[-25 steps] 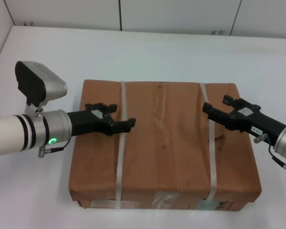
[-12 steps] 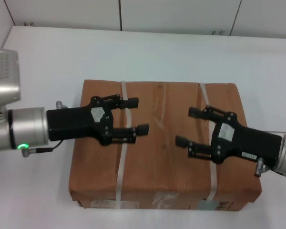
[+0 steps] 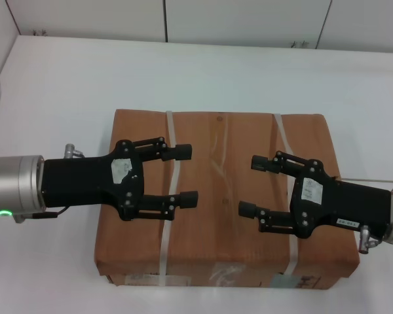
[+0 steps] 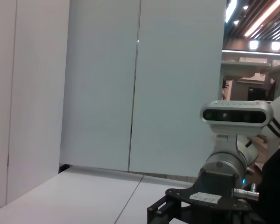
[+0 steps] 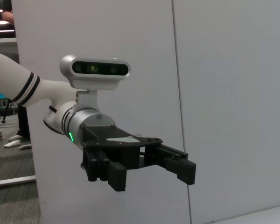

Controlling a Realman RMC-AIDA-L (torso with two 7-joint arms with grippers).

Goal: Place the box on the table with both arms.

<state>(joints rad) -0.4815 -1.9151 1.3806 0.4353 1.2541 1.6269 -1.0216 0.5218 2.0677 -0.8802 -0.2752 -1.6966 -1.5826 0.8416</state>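
Observation:
The brown cardboard box [image 3: 223, 222] lies flat on the white table [image 3: 216, 72], with two pale straps [image 3: 165, 242] across it and white labels [image 3: 288, 280] on its near side. My left gripper [image 3: 187, 175] is open and empty over the box's left half, astride the left strap. My right gripper [image 3: 251, 186] is open and empty over the right half, by the right strap [image 3: 291, 252]. The two point at each other with a gap between them. The right wrist view shows the left gripper [image 5: 151, 173] open. The left wrist view shows the right arm's wrist [image 4: 224, 168].
The table is much wider than the box, with bare white surface behind it and on both sides. A pale panelled wall [image 3: 249, 19] runs along the far edge. The box's near side lies close to the bottom of the head view.
Both wrists have rolled, so each gripper now shows its two fingers spread apart. The right gripper has moved inward over the box. The left wrist's camera housing has swung out of view.

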